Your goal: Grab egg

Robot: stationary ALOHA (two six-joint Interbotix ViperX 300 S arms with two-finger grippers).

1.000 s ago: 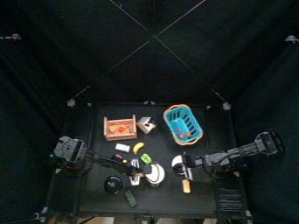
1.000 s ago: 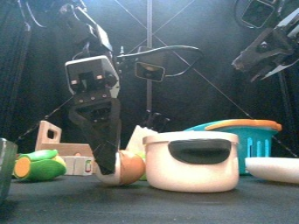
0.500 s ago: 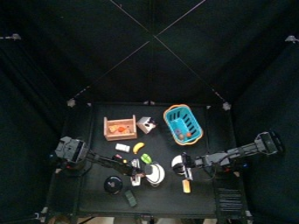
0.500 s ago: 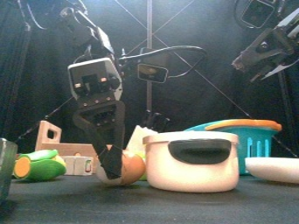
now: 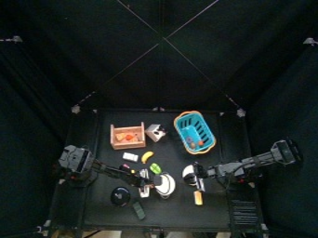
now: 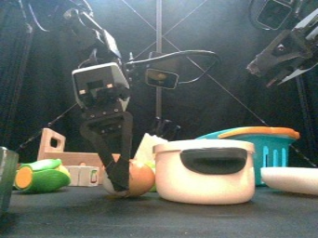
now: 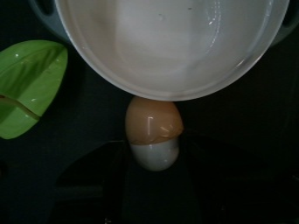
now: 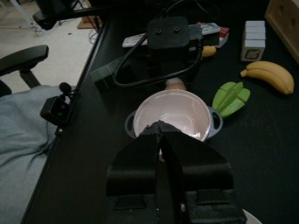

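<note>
top looks straight down from high; front sits level at table edge, close; wrists look down arms; all share white pot [image 5: 165, 180].

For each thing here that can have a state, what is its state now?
Egg: on the table beside the white pot, between the left end effector's jaws.
White pot: upright, no lid, empty.
Left end effector: down around the egg.
Right end effector: raised, shut, empty.

We log a brown egg [image 6: 140, 177] on the black table [image 6: 74, 204], beside a white pot with a dark handle [image 6: 205, 170]. Our left gripper [image 6: 119, 182] straddles the egg, jaws parted. Right gripper [image 6: 276, 58] raised at upper right. Behind: blue plastic basket [image 6: 263, 149], wooden crate [image 6: 51, 147], green leaf-shaped piece [image 6: 40, 176].
</note>
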